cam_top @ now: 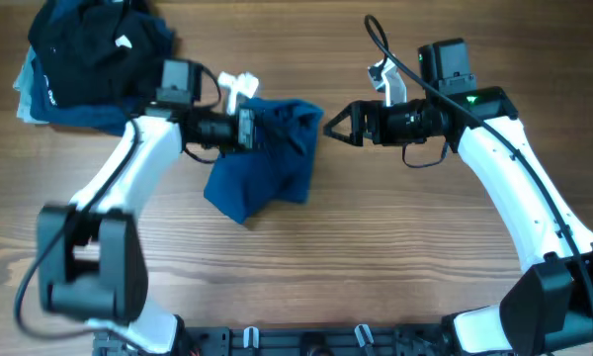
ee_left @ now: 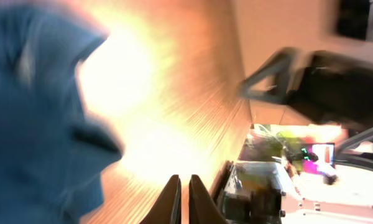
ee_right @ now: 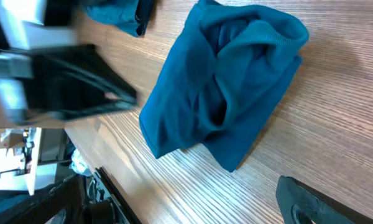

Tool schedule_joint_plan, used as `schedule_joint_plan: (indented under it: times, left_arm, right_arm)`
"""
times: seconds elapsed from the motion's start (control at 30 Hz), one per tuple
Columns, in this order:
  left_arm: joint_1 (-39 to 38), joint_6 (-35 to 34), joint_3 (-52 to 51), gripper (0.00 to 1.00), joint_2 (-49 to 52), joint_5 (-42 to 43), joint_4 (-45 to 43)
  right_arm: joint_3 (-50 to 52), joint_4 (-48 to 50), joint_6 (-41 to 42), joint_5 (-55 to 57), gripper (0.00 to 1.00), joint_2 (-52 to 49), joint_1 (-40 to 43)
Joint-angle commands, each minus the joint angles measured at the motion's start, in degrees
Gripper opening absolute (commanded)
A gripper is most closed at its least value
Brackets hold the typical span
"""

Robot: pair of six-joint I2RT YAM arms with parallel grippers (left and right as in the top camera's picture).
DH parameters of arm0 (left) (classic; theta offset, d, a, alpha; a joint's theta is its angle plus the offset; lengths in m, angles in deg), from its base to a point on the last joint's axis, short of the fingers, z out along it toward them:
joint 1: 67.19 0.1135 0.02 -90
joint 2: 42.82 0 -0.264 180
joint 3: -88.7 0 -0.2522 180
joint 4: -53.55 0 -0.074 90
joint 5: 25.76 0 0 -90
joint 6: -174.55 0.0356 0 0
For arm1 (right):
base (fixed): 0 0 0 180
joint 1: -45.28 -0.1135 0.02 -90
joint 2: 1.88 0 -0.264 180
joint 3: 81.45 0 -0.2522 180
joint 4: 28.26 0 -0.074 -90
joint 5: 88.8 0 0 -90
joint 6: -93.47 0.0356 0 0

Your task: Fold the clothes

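The clothes [cam_top: 265, 163] are a mid-blue garment lying crumpled in a loose bundle on the wooden table, left of centre. My left gripper [cam_top: 251, 128] hovers over the bundle's upper left edge. In the blurred left wrist view its fingers [ee_left: 172, 202] are shut with only wood showing between them, and the blue cloth [ee_left: 31, 118] lies off to the left. My right gripper [cam_top: 332, 125] stands open just right of the garment, empty. The right wrist view shows the bundle [ee_right: 227, 87] ahead and one dark finger [ee_right: 323, 202] at the lower right.
A pile of dark navy and black garments [cam_top: 84, 54] sits at the back left corner. The left arm [ee_right: 62, 87] appears blurred at the left of the right wrist view. The table's front edge carries a black rail [cam_top: 306, 341].
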Motion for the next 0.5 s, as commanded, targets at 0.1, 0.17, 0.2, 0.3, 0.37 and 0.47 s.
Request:
schedule_joint_plan:
  times: [0.1,0.17,0.2,0.3,0.37,0.47]
  left_arm:
    - [0.11,-12.37,0.74,0.14,0.66,-5.25,-16.92]
    - [0.11,-14.19,0.74,0.14,3.61,-5.18,-20.48]
    - [0.11,-14.99,0.74,0.15,5.60,-5.18,-22.05]
    - [-0.11,-15.39,0.74,0.16,13.51,-2.54,-25.94]
    - [-0.37,-15.91,0.74,0.19,17.90,-1.57,-28.28]
    - [-0.63,-16.68,0.74,0.24,24.17,-1.53,-30.82]
  right_arm:
    - [-0.15,1.16,-1.01,-1.33,1.00,-0.85,-0.20]
    - [-0.15,1.07,-1.05,-1.33,1.00,-0.85,-0.20]
    - [-0.15,1.09,-1.03,-1.33,0.99,-0.85,-0.20]
    - [-0.15,1.16,-1.05,-1.33,0.99,-0.85,-0.20]
    - [-0.15,1.16,-1.01,-1.33,0.99,-0.85,-0.20]
    - [-0.15,0.90,-0.98,-1.36,0.99,-0.85,-0.20]
